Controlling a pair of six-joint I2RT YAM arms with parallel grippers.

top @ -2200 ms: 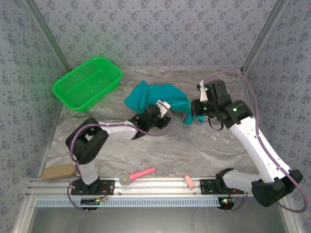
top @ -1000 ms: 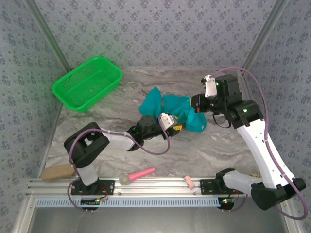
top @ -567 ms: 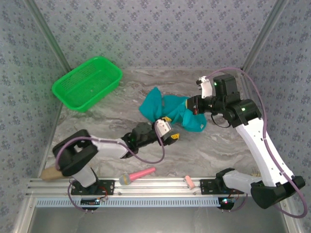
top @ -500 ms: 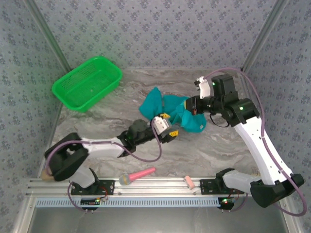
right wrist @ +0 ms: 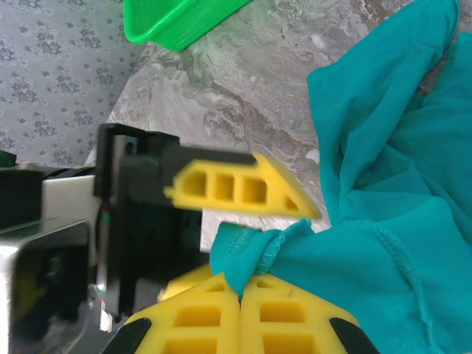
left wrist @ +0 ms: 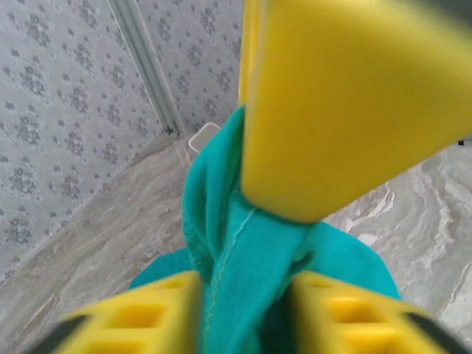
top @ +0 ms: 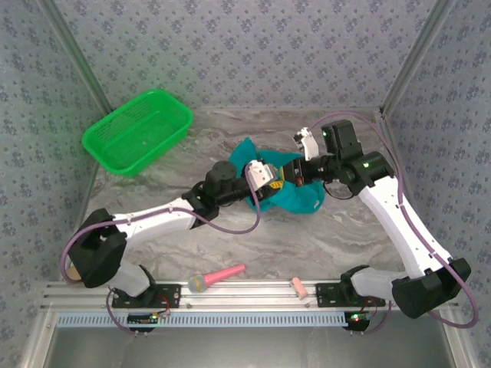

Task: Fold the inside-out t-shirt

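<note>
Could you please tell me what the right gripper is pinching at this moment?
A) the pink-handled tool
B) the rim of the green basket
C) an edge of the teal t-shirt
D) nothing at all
C: in the right wrist view, the right gripper has its yellow fingers shut on a stitched edge of the teal t-shirt.

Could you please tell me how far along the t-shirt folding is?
Done: nothing is folded yet; the t-shirt lies as a crumpled heap on the table. In hand: the left pincer is still closing around bunched cloth and the right pincer is shut on it, close together. To do: spread it flat, then make every fold.
</note>
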